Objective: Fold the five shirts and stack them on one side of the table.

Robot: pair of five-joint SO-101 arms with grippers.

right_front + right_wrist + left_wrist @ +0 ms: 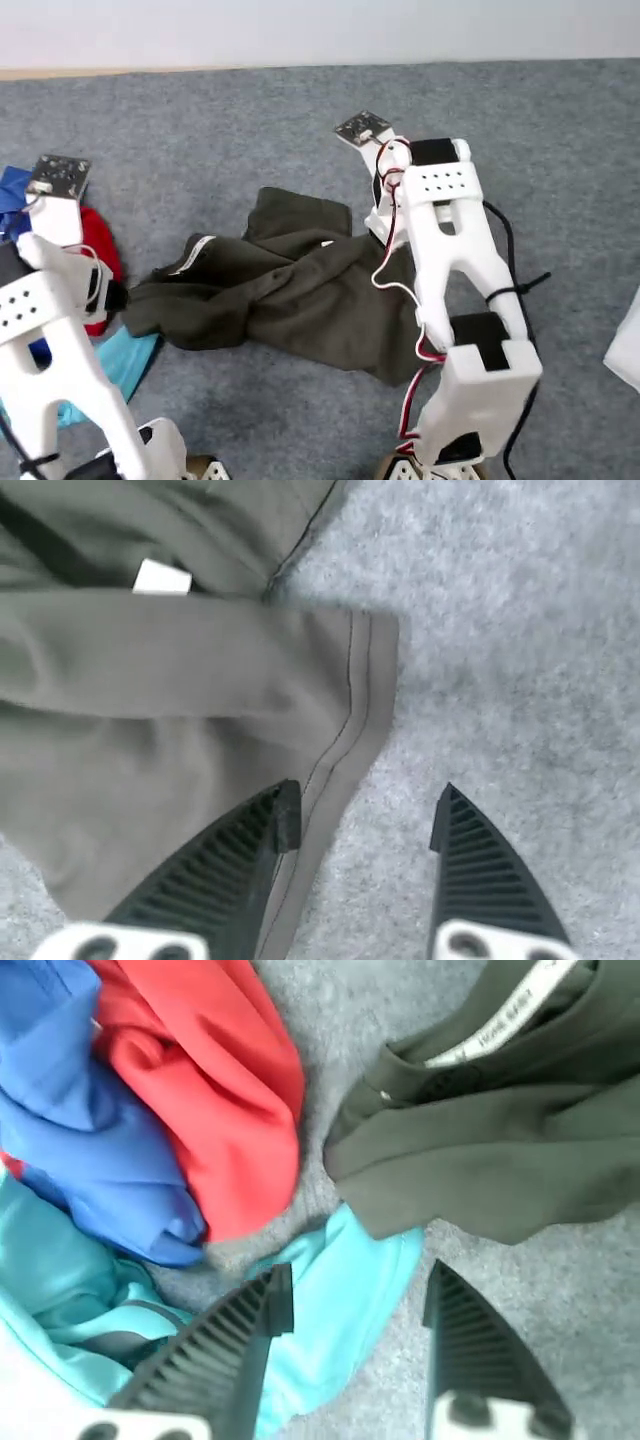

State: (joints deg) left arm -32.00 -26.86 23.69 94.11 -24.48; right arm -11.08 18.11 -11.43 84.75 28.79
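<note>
Olive shirt (290, 295), unreadable white neck tape (497, 1017)

The black ribbed jaws stand apart, straddling the stitched hem of a crumpled olive-green cloth shirt (170, 710) on the grey felt-covered bench (510, 630).

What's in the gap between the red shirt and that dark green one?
Bare grey table covering, seen in the left wrist view. The red shirt and the dark green shirt lie apart; a turquoise shirt pokes in at one end.
</note>
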